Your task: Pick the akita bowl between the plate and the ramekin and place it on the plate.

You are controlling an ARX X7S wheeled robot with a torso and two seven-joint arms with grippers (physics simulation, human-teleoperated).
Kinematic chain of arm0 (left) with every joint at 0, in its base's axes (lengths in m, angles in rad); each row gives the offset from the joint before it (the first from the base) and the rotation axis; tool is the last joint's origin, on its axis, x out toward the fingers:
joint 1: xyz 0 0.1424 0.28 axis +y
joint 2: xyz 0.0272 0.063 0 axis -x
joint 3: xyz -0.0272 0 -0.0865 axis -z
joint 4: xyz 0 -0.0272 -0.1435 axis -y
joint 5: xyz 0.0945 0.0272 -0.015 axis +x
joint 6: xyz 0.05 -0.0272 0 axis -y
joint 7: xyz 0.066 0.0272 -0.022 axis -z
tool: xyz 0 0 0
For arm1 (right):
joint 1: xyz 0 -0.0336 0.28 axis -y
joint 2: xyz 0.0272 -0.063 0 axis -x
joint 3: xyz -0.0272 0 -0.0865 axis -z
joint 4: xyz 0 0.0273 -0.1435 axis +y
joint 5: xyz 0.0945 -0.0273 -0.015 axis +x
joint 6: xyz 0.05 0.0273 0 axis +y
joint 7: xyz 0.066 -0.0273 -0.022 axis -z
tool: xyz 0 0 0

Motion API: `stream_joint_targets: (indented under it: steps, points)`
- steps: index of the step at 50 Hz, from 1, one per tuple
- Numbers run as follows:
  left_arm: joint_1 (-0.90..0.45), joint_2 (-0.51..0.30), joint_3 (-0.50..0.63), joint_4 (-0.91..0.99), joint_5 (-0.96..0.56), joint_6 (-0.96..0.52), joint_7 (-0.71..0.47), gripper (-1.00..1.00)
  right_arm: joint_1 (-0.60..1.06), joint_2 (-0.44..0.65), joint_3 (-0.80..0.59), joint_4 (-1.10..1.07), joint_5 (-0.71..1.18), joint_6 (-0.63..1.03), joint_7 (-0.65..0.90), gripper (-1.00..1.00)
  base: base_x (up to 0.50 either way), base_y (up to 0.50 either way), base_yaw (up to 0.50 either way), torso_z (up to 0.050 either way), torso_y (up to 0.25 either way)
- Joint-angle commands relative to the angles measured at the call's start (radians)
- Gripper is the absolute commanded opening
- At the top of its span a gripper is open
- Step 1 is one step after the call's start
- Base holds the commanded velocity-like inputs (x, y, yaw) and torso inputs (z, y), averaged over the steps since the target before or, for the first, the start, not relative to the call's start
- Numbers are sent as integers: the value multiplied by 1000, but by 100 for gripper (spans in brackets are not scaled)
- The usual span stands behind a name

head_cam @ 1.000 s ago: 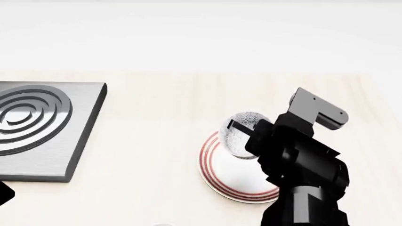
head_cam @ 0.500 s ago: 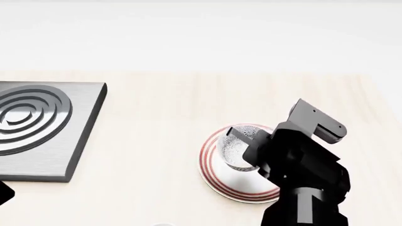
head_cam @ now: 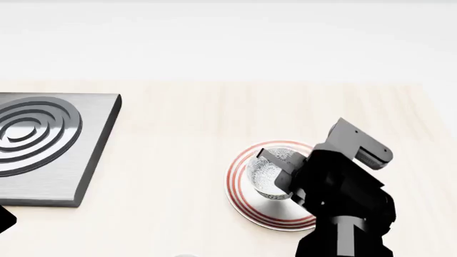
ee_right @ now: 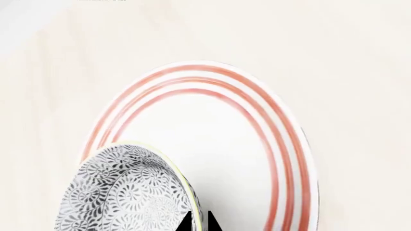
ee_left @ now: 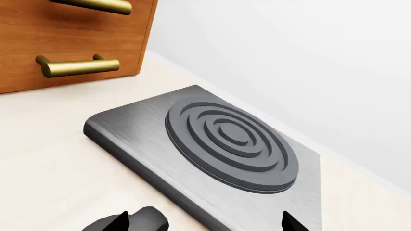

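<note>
Right gripper (head_cam: 280, 170) clamped on rim of akita bowl (head_cam: 270, 174), 1 finger inside the wall, 1 outside, as the right wrist view shows at the rim. Bowl held over the plate (head_cam: 239, 163), within the 3 red rings; contact with the plate surface not readable. Rim pinch likely chosen because the bowl is too wide to span; also keeps it roughly upright for set-down. Placement judged nearly done: lower if needed, then release. Risk: bowl sits toward the plate's far side, could rock on release.

Left gripper (ee_left: 205, 222) idle by the grey burner plate (ee_left: 212, 144), well apart from the work, fingertips spread, nothing between them. Wooden drawers (ee_left: 70, 43) beyond. Ramekin not in view.
</note>
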Motion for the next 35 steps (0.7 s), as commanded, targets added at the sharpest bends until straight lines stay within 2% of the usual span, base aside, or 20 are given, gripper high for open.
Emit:
stream_joint_targets:
  steps: [1,18,19,35]
  points:
    - [-2,1,2,-6,1,5,1,100,-2,0,16,0,7,-19,1,-100,0,0,0,0,0]
    - [-2,-1,4,-2,-3,2,-6,100,-3,0,6,0,6,-19,-13,-100,0,0,0,0,1]
    - [-2,-2,4,-1,-4,2,-6,100,-3,-1,4,0,5,-19,-16,100,0,0,0,0,0]
    - [2,-4,5,4,-6,3,-10,100,6,-2,-41,0,-1,-43,-48,100,0,0,0,0,0]
